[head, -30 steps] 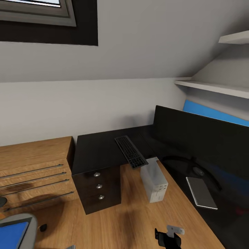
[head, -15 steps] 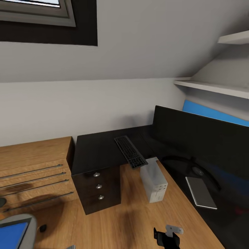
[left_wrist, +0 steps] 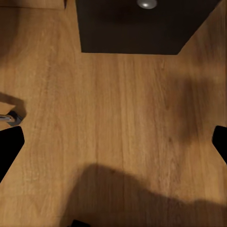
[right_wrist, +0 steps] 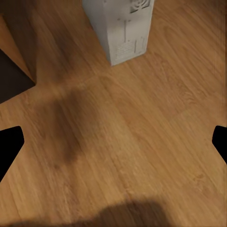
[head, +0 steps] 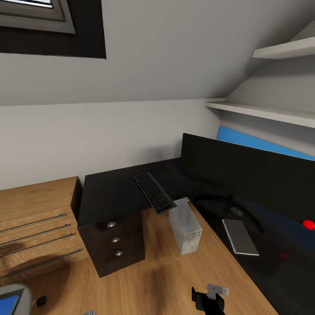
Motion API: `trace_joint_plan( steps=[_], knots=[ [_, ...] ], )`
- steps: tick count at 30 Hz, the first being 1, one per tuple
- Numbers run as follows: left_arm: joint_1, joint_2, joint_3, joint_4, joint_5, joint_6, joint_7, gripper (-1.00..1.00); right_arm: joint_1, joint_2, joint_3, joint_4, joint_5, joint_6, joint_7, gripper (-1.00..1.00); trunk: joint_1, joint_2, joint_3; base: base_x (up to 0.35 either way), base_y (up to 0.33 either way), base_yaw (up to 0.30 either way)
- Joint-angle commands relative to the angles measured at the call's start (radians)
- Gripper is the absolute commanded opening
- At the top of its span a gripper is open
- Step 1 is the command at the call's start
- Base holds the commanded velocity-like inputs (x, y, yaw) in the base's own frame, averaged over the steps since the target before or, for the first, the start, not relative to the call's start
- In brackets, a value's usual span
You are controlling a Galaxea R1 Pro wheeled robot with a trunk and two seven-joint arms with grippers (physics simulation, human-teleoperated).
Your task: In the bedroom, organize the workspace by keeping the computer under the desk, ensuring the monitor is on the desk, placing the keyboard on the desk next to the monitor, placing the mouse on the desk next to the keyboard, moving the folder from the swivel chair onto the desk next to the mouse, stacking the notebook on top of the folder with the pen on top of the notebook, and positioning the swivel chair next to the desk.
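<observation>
The black L-shaped desk (head: 111,192) has the keyboard (head: 153,197) lying on it, one end over the front edge. On the right wing stands the wide black monitor (head: 245,173), with the grey notebook (head: 239,236) flat in front of its stand. The light grey computer (head: 184,226) (right_wrist: 120,28) stands on the floor in the crook of the desk. At the lower left corner shows the swivel chair (head: 19,295) with the blue folder (head: 6,304) on its seat. The mouse lies within the curve of the stand; the pen is out of view. My left gripper (left_wrist: 113,146) and right gripper (right_wrist: 113,142) hang open over bare floor.
Black drawers (head: 114,240) (left_wrist: 137,28) with silver knobs stand under the desk's left end, next to low wooden shelving (head: 35,223). White wall shelves (head: 267,111) run above the monitor. A small black caster of the chair shows on the floor.
The camera has turned right, so the whole picture has slid left and the monitor's red dot has come into sight. The things themselves have not moved.
</observation>
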Motion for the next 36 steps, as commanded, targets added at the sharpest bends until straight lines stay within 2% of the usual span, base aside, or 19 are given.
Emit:
trace_joint_plan(
  steps=[1, 7, 10, 11, 17, 28, 36],
  knots=[
    [-0.001, 0.000, -0.005, 0.001, 0.011, -0.003, -0.007, 1.00, -0.001, 0.000, -0.005, 0.002, 0.001, -0.005, -0.001, 1.00, 0.000, -0.001, -0.001, 0.000, 0.000, -0.082],
    [0.000, 0.000, -0.005, 0.001, 0.011, -0.002, -0.008, 1.00, -0.001, 0.000, -0.005, 0.002, 0.016, -0.005, 0.000, 1.00, 0.000, -0.001, -0.001, 0.000, 0.000, -0.026],
    [-0.001, 0.000, -0.005, 0.001, 0.011, -0.002, -0.012, 1.00, -0.001, 0.000, -0.005, 0.002, 0.036, -0.005, 0.000, 1.00, 0.000, -0.001, -0.001, 0.000, 0.000, -0.009],
    [-0.001, 0.000, -0.005, 0.001, 0.011, -0.003, -0.016, 1.00, -0.001, -0.004, -0.006, 0.002, 0.060, -0.005, -0.001, 1.00, 0.000, -0.001, -0.001, -0.026, 0.006, -0.001],
    [-0.002, 0.000, -0.005, 0.001, 0.011, -0.003, -0.016, 1.00, -0.001, -0.005, -0.006, 0.002, 0.064, -0.005, -0.001, 1.00, 0.000, -0.001, -0.001, -0.113, 0.090, -0.001],
    [-0.002, 0.000, -0.005, 0.001, 0.011, -0.003, -0.016, 1.00, -0.001, -0.004, -0.006, 0.002, 0.066, -0.010, -0.001, 1.00, 0.000, -0.001, 0.002, -0.204, 0.220, -0.051],
    [-0.002, 0.000, -0.005, 0.001, 0.011, -0.002, -0.015, 1.00, 0.000, -0.004, -0.006, 0.002, 0.064, -0.079, -0.002, 1.00, 0.000, -0.001, 0.010, -0.082, 0.101, -0.146]
  ],
)
